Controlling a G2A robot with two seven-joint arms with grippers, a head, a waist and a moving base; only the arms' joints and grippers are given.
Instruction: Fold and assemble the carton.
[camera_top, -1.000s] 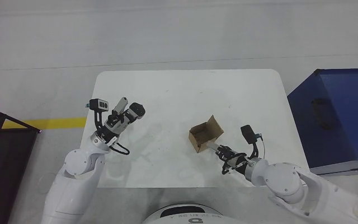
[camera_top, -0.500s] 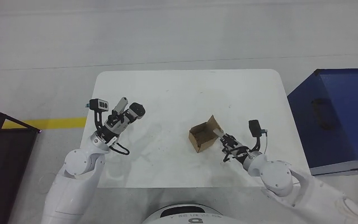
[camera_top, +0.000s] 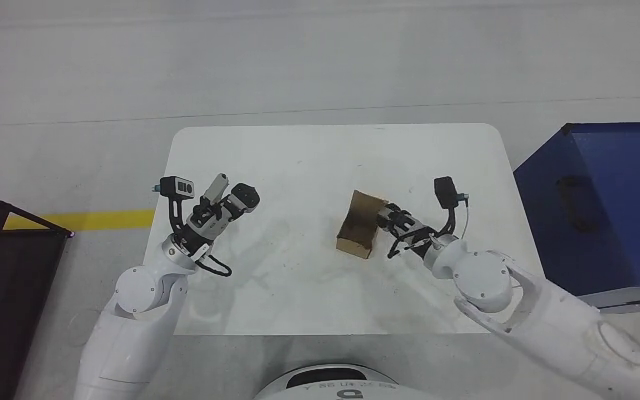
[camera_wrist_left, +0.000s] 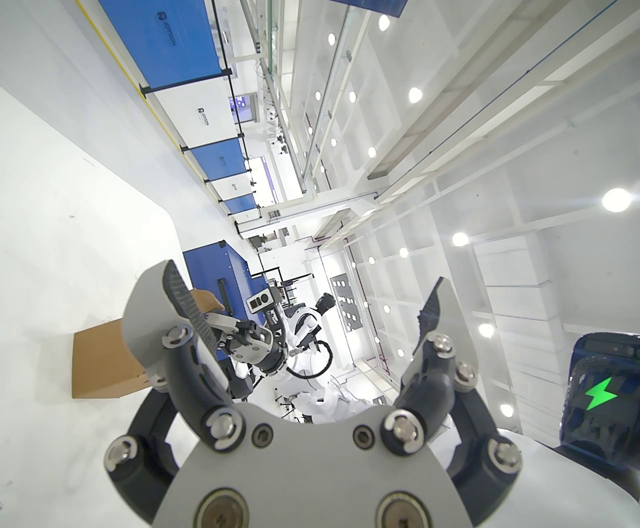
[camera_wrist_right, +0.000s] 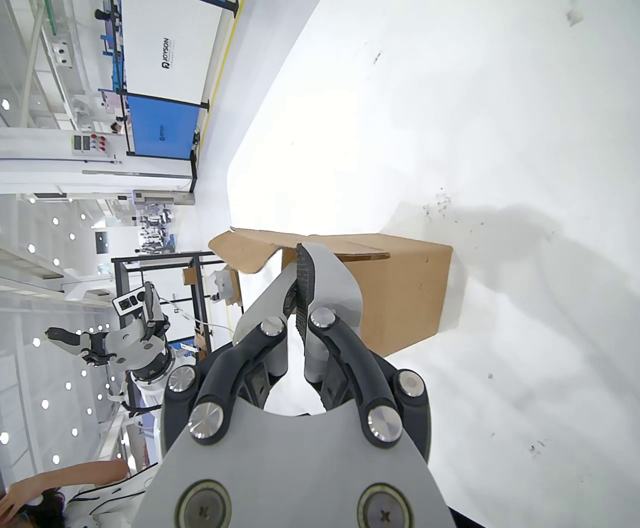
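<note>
The brown carton (camera_top: 357, 224) stands on the white table (camera_top: 300, 160), right of the middle, with a loose flap (camera_wrist_right: 240, 250) at its open end. My right gripper (camera_top: 388, 222) is at the carton's right side, its fingers (camera_wrist_right: 320, 280) pressed together on the carton's edge (camera_wrist_right: 350, 250). My left gripper (camera_top: 240, 197) is held above the table's left part, far from the carton, open and empty, with its fingers (camera_wrist_left: 175, 300) spread wide. In the left wrist view the carton (camera_wrist_left: 100, 360) shows beyond one finger, with the right gripper (camera_wrist_left: 240, 345) at it.
A blue bin (camera_top: 585, 210) stands off the table's right edge. A dark frame (camera_top: 20, 270) lies off the left edge, beside a yellow floor line (camera_top: 100, 218). Bare table surface lies between the two arms and along the far side.
My right arm has swung from the table's front edge toward its right middle, turning the carton with it; the flap still sticks out, toward the table's far side. The left arm has not moved.
</note>
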